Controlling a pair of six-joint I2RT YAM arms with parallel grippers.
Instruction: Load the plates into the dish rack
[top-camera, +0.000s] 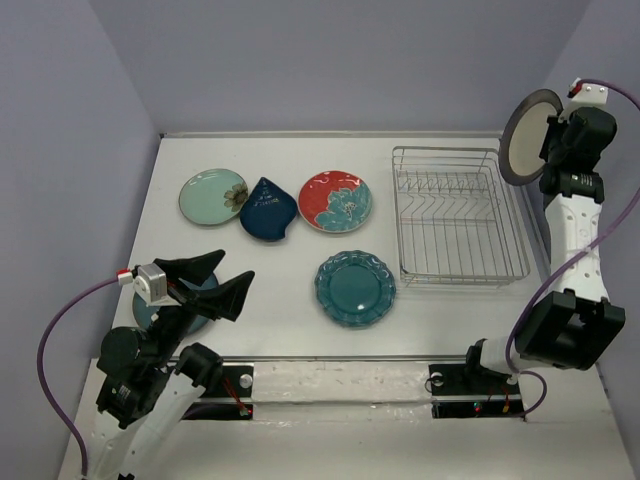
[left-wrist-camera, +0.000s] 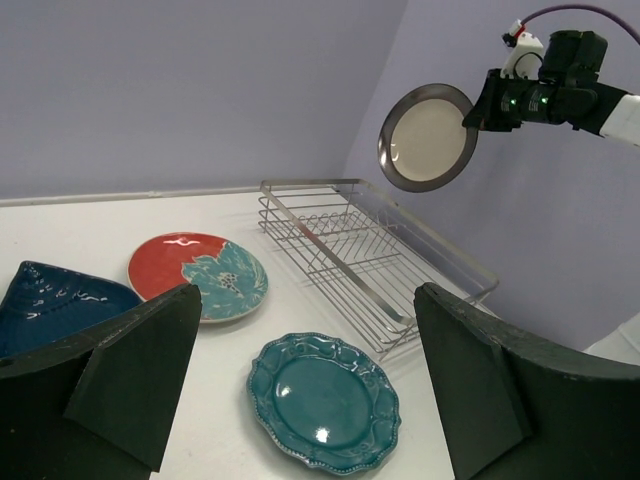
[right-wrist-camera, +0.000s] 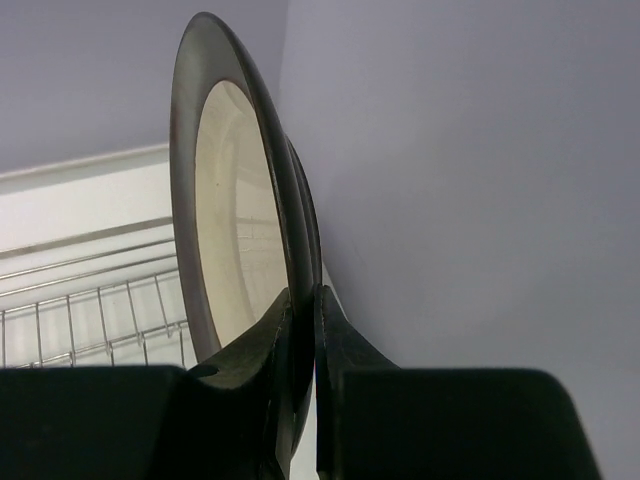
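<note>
— Where is the cream plate with brown rim (top-camera: 525, 140) seen?
— It is held upright in the air, near the far right corner of the dish rack (top-camera: 455, 215). Its rim is gripped by the right pincer (right-wrist-camera: 303, 310), whose fingers are clenched on either face.
— And the rack itself?
— It is set on the right side of the counter (top-camera: 290, 330), long side running away from the arms.
— How are the other plates laid out?
— Three are lined up to the left of the rack: the mint-green plate (top-camera: 213, 196), the navy teardrop plate (top-camera: 268, 209) touching it, and the red plate with teal floral (top-camera: 336, 201). The teal scalloped plate (top-camera: 355, 288) is placed nearer the arms, apart from them.
— The sixth?
— The blue-teal round plate (top-camera: 150, 312) is largely hidden beneath the left pincer (top-camera: 235, 268), which is spread wide above it and is grasping nothing.
</note>
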